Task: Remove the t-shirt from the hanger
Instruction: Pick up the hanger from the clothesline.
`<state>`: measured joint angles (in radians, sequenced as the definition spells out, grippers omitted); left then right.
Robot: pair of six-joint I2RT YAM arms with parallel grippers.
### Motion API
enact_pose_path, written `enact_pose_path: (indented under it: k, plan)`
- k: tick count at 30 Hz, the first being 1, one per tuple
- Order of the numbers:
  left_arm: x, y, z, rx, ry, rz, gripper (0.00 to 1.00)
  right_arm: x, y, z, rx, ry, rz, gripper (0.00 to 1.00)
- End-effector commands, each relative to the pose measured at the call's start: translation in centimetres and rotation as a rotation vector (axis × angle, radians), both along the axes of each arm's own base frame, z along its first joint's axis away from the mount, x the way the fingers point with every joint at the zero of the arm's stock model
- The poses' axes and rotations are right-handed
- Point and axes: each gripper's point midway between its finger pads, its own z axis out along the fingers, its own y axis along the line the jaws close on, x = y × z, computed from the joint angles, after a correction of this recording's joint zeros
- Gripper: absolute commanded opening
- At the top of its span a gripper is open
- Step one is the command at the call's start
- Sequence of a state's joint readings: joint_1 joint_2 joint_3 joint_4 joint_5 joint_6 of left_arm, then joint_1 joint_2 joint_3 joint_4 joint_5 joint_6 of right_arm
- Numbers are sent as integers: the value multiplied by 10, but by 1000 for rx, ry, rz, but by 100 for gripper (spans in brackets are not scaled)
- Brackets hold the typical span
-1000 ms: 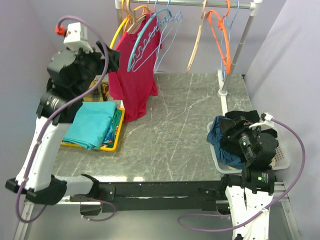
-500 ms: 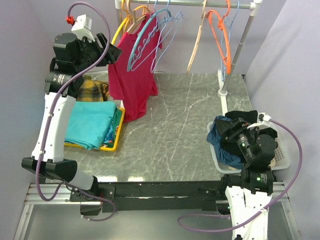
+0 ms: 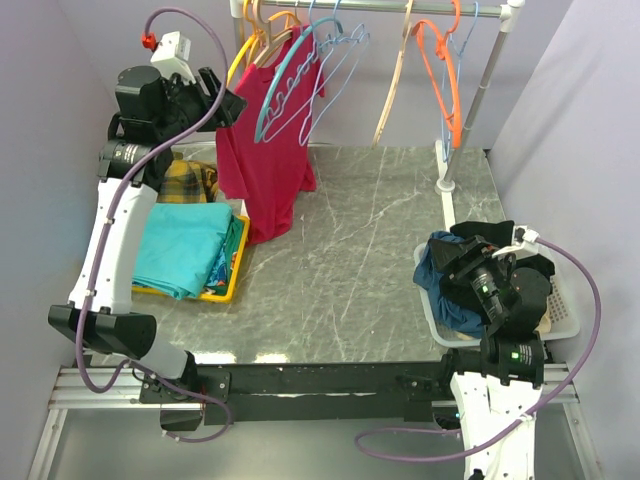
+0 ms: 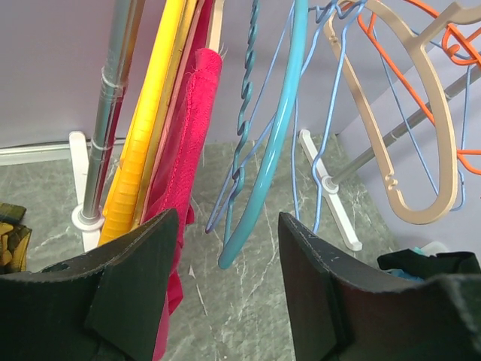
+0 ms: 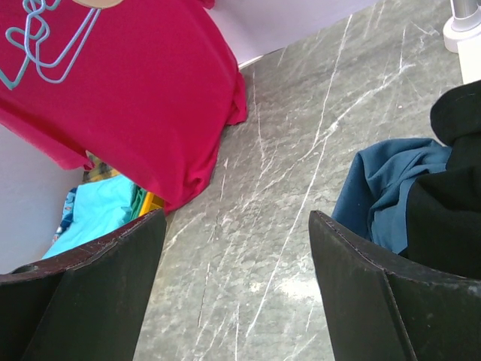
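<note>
Black-padded and spread wide on nothing, the right gripper (image 5: 234,226) hung over the white basket (image 3: 566,322) of dark clothes at the near right, seemingly parked out of the way. Further back on the left, a yellow tray (image 3: 236,272) held folded teal cloth, probably where removed garments go. At the far left, the left gripper (image 4: 225,218) was raised to hanger height, jaws apart and gripping nothing. It sat just beside the red t-shirt (image 3: 265,170), which hung on its hanger (image 3: 281,20) from the rail (image 3: 400,8), and was placed, I judge, to pinch the shoulder.
</note>
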<state>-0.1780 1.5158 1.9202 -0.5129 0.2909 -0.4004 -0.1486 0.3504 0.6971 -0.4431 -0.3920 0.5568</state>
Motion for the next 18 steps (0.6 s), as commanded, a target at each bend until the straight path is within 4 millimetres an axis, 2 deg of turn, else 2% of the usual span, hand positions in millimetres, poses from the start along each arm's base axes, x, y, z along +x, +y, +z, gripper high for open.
enact_pose_path:
  k: [1,9,18]
  plan:
    - [4,5,13,24,-72,18,61,4,2,7,2,-35,14,84]
    - [17,10,-9,45,-54,58,60,4,2,4,3,-25,17,84]
    - [10,11,-2,38,-95,52,60,5,3,0,13,-18,19,84]
